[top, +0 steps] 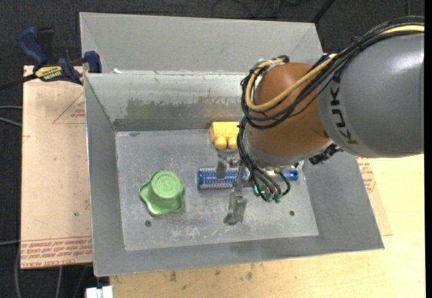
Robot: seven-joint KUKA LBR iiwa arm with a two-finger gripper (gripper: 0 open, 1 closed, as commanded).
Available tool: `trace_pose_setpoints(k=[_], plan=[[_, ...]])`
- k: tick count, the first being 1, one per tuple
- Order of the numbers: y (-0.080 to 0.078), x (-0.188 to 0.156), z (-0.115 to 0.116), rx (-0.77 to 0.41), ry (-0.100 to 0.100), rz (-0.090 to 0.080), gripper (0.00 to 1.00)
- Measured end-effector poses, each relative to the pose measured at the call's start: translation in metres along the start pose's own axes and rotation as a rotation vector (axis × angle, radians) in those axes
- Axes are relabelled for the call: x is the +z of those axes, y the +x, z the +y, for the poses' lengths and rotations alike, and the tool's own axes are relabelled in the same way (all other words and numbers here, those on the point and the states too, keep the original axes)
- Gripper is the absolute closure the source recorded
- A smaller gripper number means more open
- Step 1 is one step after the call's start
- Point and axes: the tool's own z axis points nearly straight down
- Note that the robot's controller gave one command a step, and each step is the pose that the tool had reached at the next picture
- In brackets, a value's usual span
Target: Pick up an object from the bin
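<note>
The blue bristled piece (214, 179) lies mid-bin (101, 155), directly under the gripper (234, 214), which hangs low above the floor. Whether the gripper is spread or closed cannot be told. A yellow block (224, 134) sits behind and a green cap (163, 192) lies further left.

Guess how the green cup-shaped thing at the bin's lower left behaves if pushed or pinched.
The green cup looks like moulded plastic, so it is probably stiff and light. It sits flat on a wider base on the bin floor, so a push would likely slide it rather than tip it. Its round body may slip in a pinch.
</note>
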Motion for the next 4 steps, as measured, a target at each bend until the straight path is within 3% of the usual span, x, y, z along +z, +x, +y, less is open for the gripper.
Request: trace_pose_setpoints(k=[1,2,3,4], plan=[[-0.067,0.067,-0.025,-0.171,0.001,-0.008,0.00],[-0.073,0.101,-0.030,-0.237,0.001,-0.007,0.00],[-0.073,0.100,-0.029,-0.236,0.000,-0.007,1.00],[-0.056,-0.137,-0.016,-0.198,0.001,-0.019,1.00]])
